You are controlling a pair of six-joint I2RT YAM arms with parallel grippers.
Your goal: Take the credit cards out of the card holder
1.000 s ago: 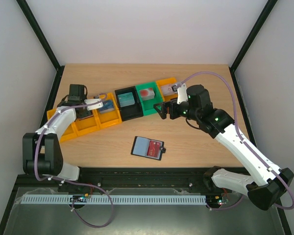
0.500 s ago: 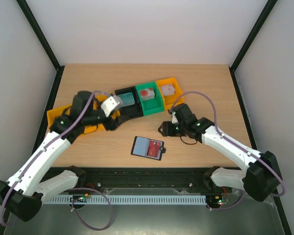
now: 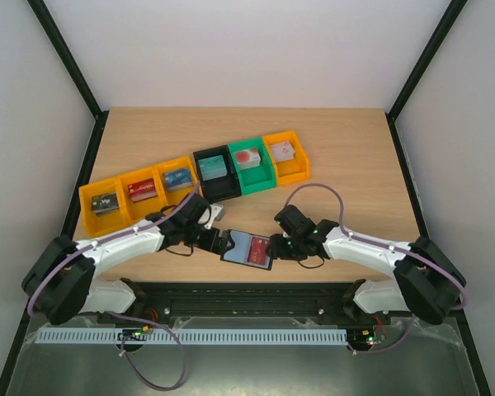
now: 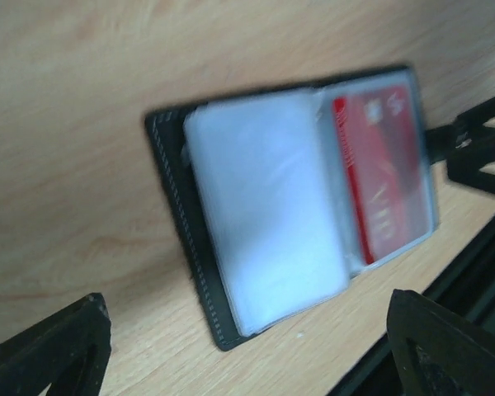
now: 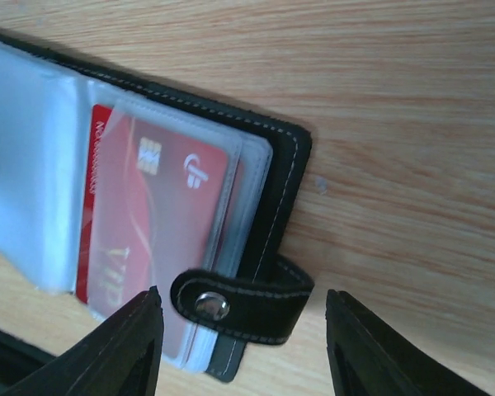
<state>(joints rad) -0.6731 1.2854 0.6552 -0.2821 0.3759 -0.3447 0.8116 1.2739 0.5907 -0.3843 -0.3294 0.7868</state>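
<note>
The black card holder [image 3: 233, 245] lies open on the table near the front edge. A red credit card [image 3: 259, 247] sits in its right clear pocket; the left pocket looks pale blue-grey. My left gripper [image 3: 217, 239] is open at the holder's left edge. In the left wrist view its fingertips [image 4: 58, 346] straddle the holder [image 4: 173, 206], and the red card [image 4: 388, 190] shows on the right. My right gripper [image 3: 279, 246] is open at the holder's right edge. In the right wrist view it [image 5: 243, 346] straddles the snap tab [image 5: 247, 305], beside the red card [image 5: 148, 214].
A row of bins stands behind the holder: three orange bins [image 3: 88, 198] at the left, a black bin [image 3: 201, 156], a green bin [image 3: 266, 175] and another orange bin [image 3: 301, 169], each holding small items. The table's black front rail [image 3: 247, 289] is just below the holder.
Both arms have come down from the bins to the holder. The left gripper now sits at its left edge, the right gripper at its right edge. The holder has not moved.
</note>
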